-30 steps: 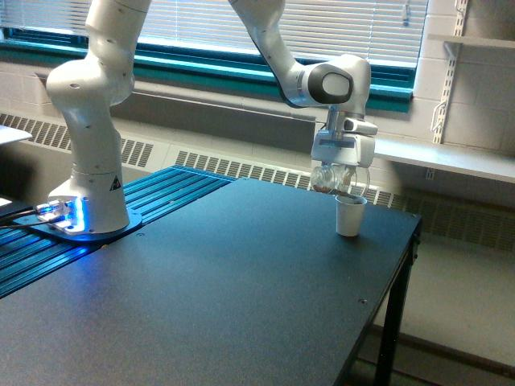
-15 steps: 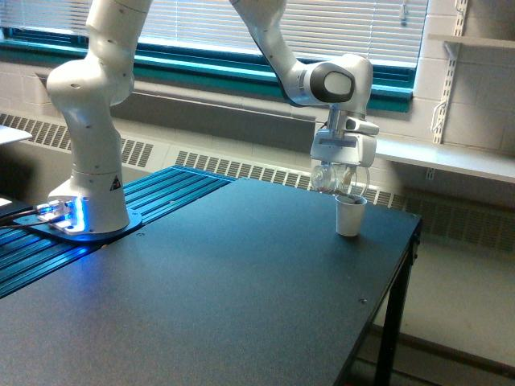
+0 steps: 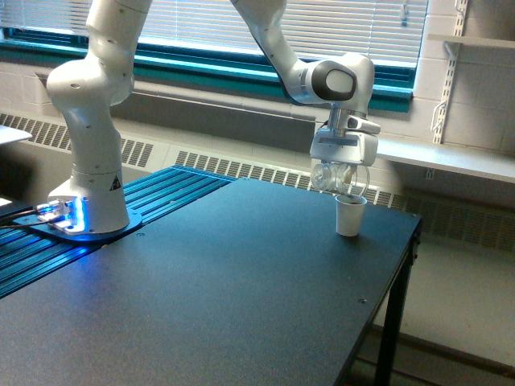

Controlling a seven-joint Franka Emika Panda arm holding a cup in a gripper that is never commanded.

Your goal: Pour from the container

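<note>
Since a second ago the gripper (image 3: 342, 173) has risen very slightly, and the brown stuff that showed at the low end of the small clear see-through container (image 3: 332, 177) is now hard to make out. Nearest the camera, the dark matte worktop (image 3: 241, 297) runs bare from the front edge back toward its far right corner in the exterior view. At that corner stands an opaque white paper cup (image 3: 349, 215), upright, with its mouth open. Just above the cup's rim hangs the clear container, tipped on its side with its mouth down toward the cup; whether the two touch cannot be told. The container sits between the jaws, directly below the white gripper body, and the jaws are clenched on it. Off to the exterior view's left, the white robot arm's base (image 3: 88, 189) stands on a blue-lit mount. Behind everything, a window with pale slatted blinds (image 3: 209, 28) crosses the wall.
</note>
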